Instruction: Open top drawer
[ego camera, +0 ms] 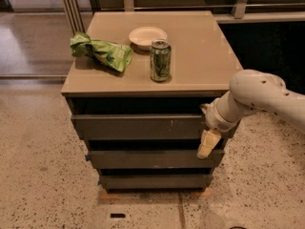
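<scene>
1. Since the top drawer (138, 127) has a flat, dark grey front with no handle, I judge the only purchase is an edge: the upper lip below the dark gap, or the lower rim above the second drawer (152, 159)
2. It lies across the middle of the frame, directly under the tan cabinet top (200, 56), with small pale scratches right of centre; it looks shut or very nearly so
3. The gripper (207, 146) hangs at the right end of that front, centre right of the frame, its pale tip pointing down over the gap between the top and second drawers; whether it is open, closed or hooked on the rim I cannot tell
4. The front looks stiff and smooth, so a pinch on its face would likely slip; hooking behind an edge and pulling straight out seems safer
5. Pulling from the far right end may skew the drawer in its runners; its weight is unknown, since the contents are hidden
6. A green can (160, 61), a pale bowl (147, 36) and a crumpled green bag (101, 53) sit on the top in the upper middle of the frame; a jerky pull could topple the can
</scene>
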Tool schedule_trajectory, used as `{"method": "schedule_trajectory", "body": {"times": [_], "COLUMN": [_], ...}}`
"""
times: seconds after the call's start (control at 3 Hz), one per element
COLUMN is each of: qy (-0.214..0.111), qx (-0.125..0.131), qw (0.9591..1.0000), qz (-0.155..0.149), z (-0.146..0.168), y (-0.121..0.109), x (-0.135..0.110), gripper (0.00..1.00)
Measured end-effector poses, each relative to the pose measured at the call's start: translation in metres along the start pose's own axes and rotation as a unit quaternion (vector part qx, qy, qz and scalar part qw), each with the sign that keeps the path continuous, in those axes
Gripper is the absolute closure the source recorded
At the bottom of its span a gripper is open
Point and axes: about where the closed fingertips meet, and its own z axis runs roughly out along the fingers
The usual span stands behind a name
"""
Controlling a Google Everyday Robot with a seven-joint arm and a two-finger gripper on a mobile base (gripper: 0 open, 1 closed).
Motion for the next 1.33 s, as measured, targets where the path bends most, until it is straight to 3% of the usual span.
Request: {"method": "schedule_trajectory", "body": {"times": [0.33, 1.0, 1.33], "qy": [0.000, 0.024, 0.038], "qx": [-0.001, -0.058, -0.091], "qw": [1.0000, 0.9976, 0.9939], "qz": [0.000, 0.029, 0.049], "z": [0.000, 0.008, 0.006], "y": [0.000, 0.014, 0.024], "x": [0.000, 0.005, 0.006], "gripper": [0.00, 0.00, 0.00]}}
